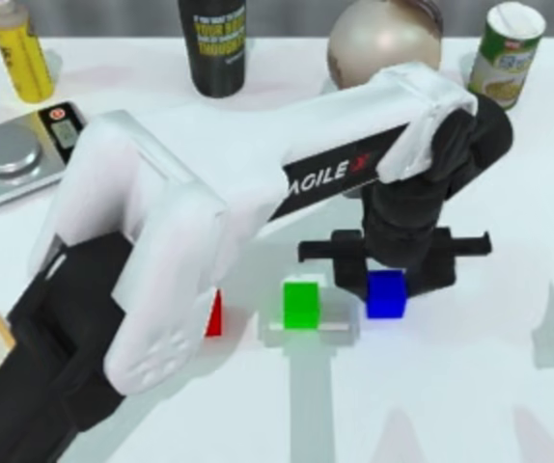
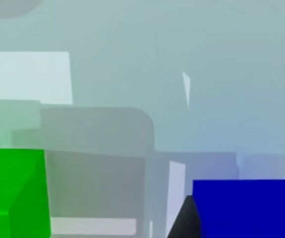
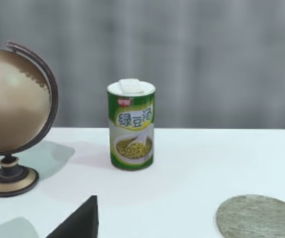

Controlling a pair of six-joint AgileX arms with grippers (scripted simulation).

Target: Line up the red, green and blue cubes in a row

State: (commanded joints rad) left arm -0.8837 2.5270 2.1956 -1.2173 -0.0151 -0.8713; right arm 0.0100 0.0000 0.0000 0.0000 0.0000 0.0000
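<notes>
White worktop (image 1: 470, 386) carries everything, with the green cube (image 1: 301, 304) as its landmark near the middle. To that cube's left, apart from it, the red cube (image 1: 214, 315) peeks out from under the left arm's white casing. To its right, also apart, sits the blue cube (image 1: 386, 294), and the three form a rough row. The left hand (image 1: 386, 280) hangs directly over the blue cube, one dark finger (image 2: 184, 220) against its side; whether it is clamped or loose I cannot tell. Far behind the green cube stand a globe (image 1: 383, 39), a green can (image 1: 506, 53), a black bottle (image 1: 214, 46), a yellow bottle (image 1: 18, 53) and a scale (image 1: 21, 149). The right arm stays outside the top view.
</notes>
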